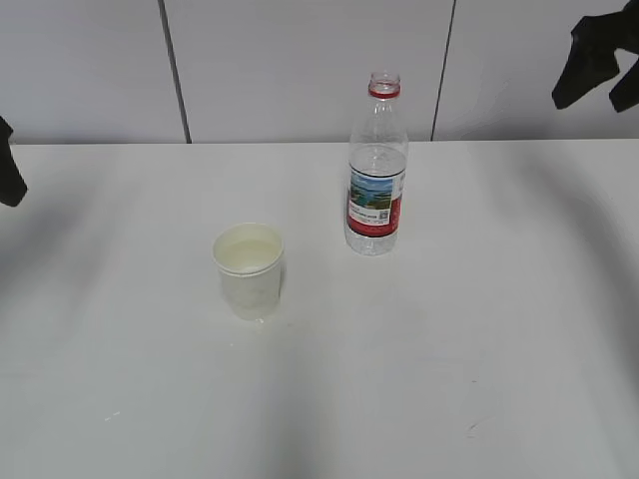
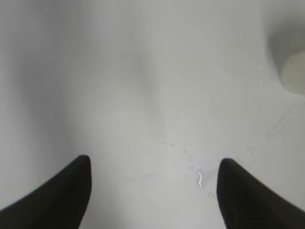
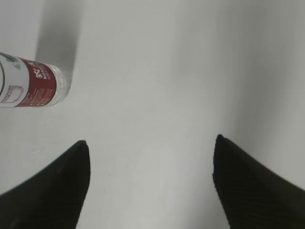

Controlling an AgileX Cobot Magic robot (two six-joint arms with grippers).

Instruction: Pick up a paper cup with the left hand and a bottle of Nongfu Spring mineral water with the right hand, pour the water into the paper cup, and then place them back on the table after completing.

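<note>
Exterior: paper cup [image 1: 249, 267] and uncapped Nongfu Spring bottle [image 1: 376, 165] upright on desk [image 1: 479, 329], apart, each arm pulled to own edge; cup looks filled, likely pour finished.

Left wrist: left gripper [image 2: 153, 183] released, empty; cup [image 2: 293, 71] far right of it; water droplets [image 2: 200, 179] between fingertips.

Right wrist: right gripper [image 3: 150, 167] released, empty; bottle [image 3: 31, 86] up-left, well apart.

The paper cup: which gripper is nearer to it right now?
Left. The left gripper is open over the table, with the paper cup at its view's right edge. The right gripper is beyond the bottle.
</note>
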